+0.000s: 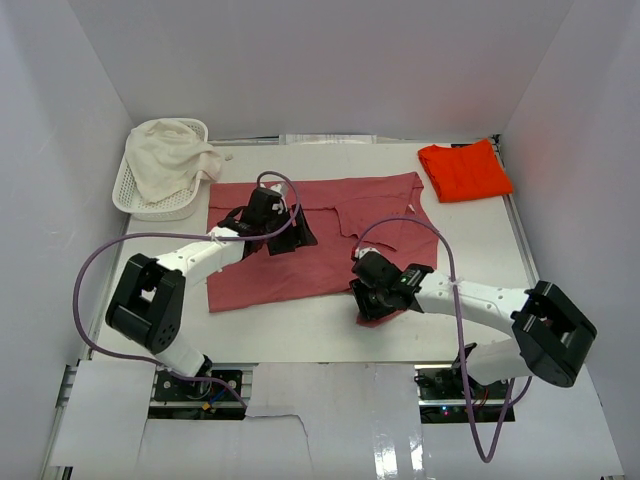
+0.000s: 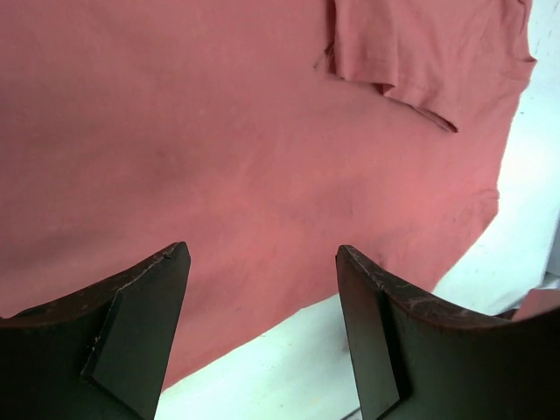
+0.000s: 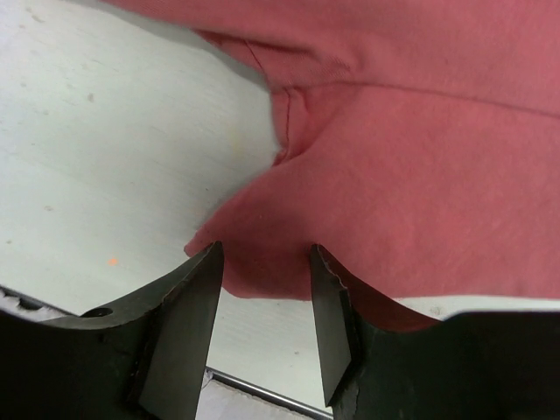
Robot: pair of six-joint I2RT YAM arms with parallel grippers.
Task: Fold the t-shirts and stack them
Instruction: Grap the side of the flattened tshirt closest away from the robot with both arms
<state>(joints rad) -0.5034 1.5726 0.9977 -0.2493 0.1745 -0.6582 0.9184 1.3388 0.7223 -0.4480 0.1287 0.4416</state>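
The large dusty rose-red t-shirt [image 1: 320, 240] lies spread and partly folded in the middle of the table. The bright orange-red t-shirt [image 1: 465, 170] sits folded at the back right. My left gripper [image 1: 285, 235] hovers over the rose shirt's left half; in the left wrist view it [image 2: 262, 289] is open, nothing between its fingers, with the shirt's edge [image 2: 262, 175] and bare table below. My right gripper [image 1: 372, 295] is at the shirt's near right corner. In the right wrist view it [image 3: 265, 271] stands open, with the cloth corner [image 3: 394, 175] lying just beyond its tips.
A white lattice basket [image 1: 130, 190] holding a crumpled white cloth [image 1: 170, 155] stands at the back left. White walls close in the table on three sides. A metal rail [image 3: 262, 389] runs along the near table edge below the right gripper.
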